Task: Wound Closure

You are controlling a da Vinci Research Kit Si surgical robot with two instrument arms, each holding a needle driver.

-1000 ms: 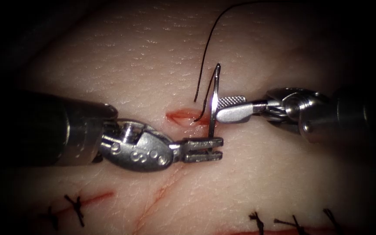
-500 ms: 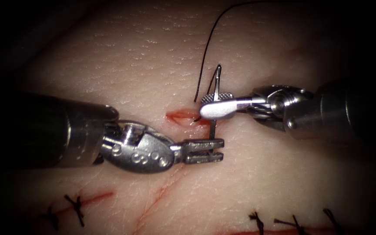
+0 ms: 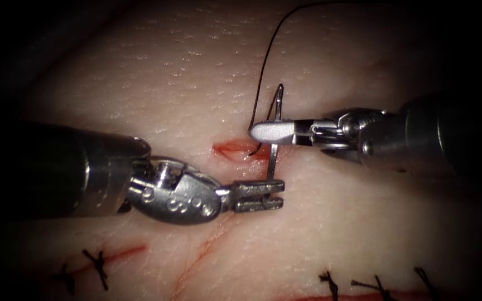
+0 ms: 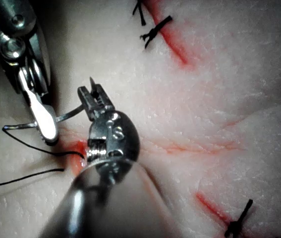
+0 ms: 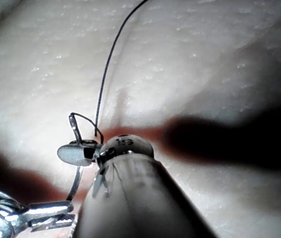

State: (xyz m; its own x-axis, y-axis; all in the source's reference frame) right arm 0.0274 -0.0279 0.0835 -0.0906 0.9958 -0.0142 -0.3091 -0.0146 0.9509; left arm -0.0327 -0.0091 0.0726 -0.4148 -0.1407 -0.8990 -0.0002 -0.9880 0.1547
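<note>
Right end effector point(image 3: 263, 131) leftward; one needle point(image 3: 274, 150)

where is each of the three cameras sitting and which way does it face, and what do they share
Endoscope view: above and in front of the tissue, looking down at the cut; the left claw holds the needle near its tip end, the right claw holds it nearer the thread end.
Left wrist view: rides on the left arm, looking along its shaft at its own claw; the right claw shows too.
Right wrist view: rides on the right arm, looking along its shaft at its own claw.
Shared: all three show the needle held between both claws, clear of the tissue.
</note>
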